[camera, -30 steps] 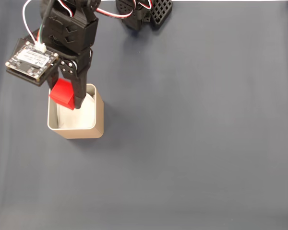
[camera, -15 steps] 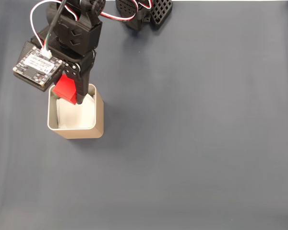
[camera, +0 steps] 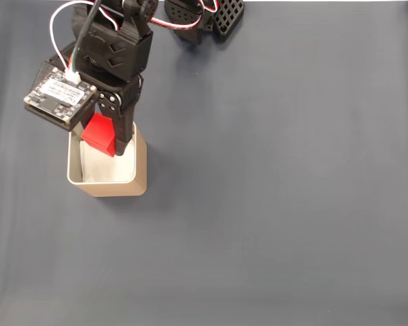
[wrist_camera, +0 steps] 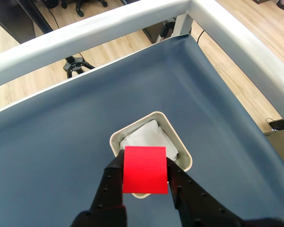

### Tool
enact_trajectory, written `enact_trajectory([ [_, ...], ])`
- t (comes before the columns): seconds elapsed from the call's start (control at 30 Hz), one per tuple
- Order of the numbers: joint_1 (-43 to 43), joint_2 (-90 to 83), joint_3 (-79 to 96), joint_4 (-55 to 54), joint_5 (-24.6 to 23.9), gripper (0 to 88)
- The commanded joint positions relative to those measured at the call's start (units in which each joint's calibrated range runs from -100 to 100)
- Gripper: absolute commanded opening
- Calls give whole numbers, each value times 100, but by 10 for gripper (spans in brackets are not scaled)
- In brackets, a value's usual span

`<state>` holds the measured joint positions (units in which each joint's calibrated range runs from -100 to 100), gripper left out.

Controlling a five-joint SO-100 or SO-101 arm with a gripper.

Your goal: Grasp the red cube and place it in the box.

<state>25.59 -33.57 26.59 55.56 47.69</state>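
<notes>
The gripper [wrist_camera: 145,174] is clamped on the red cube [wrist_camera: 145,169] by its flat sides, above the box [camera: 141,170] — looks light, rigid, easily held.

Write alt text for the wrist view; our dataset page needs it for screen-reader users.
A black two-finger gripper holds a red cube just above a tan box with a white lining, on a dark blue table. Beyond the table's white edge rails lies a wooden floor.

Even, bright light w/ soft shadows (no glare), both views sharp, little distortion.
</notes>
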Motion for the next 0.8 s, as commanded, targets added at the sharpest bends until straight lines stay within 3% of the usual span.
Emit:
enact_trajectory([
  [0.0, -42, -161, -380, -46, -29, 2],
  [0.77, -14, 133, -636, -251, -112, 2],
])
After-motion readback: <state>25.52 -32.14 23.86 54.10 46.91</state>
